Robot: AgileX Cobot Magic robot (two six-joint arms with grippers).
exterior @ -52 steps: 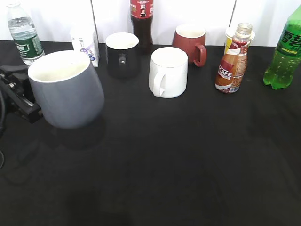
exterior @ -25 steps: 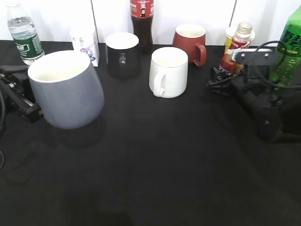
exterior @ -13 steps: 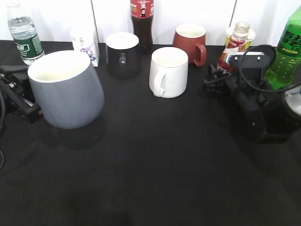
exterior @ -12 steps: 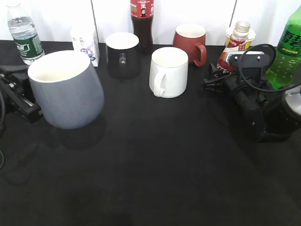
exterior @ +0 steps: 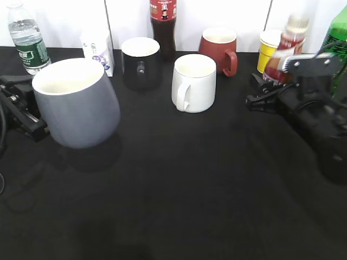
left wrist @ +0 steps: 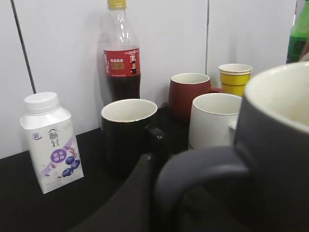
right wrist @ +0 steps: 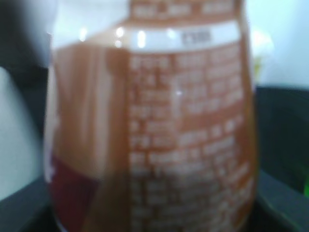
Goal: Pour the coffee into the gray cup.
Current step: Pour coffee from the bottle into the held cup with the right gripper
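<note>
1. Filling the right wrist view almost edge to edge, the coffee (right wrist: 149,130) is a blurred brown bottle; in the exterior view it (exterior: 287,49) appears at the far right, seemingly lifted, with its lower part hidden behind the right gripper (exterior: 271,92).
2. The right gripper's fingers appear closed around the bottle, though the contact itself is hidden, so this is a judgement from how the bottle fills the wrist camera.
3. The gray cup (exterior: 76,103) is well apart on the left, tilted, its handle (left wrist: 203,169) looped over the left gripper (left wrist: 145,193); the left fingers seem clamped on that handle. Its white inside looks empty.
4. Risks, as I judge them: the bottle shows no cap, so a jerky carry across the table could slosh coffee out early; a tilted cup could receive the stream badly or let it run over the low rim.
5. Between them stand the white mug (exterior: 193,82), the black mug (exterior: 140,62) and the red mug (exterior: 219,50), all apparently empty; a low carry could clip them.
6. A yellow paper cup (exterior: 267,50) stands just beside the bottle.
</note>
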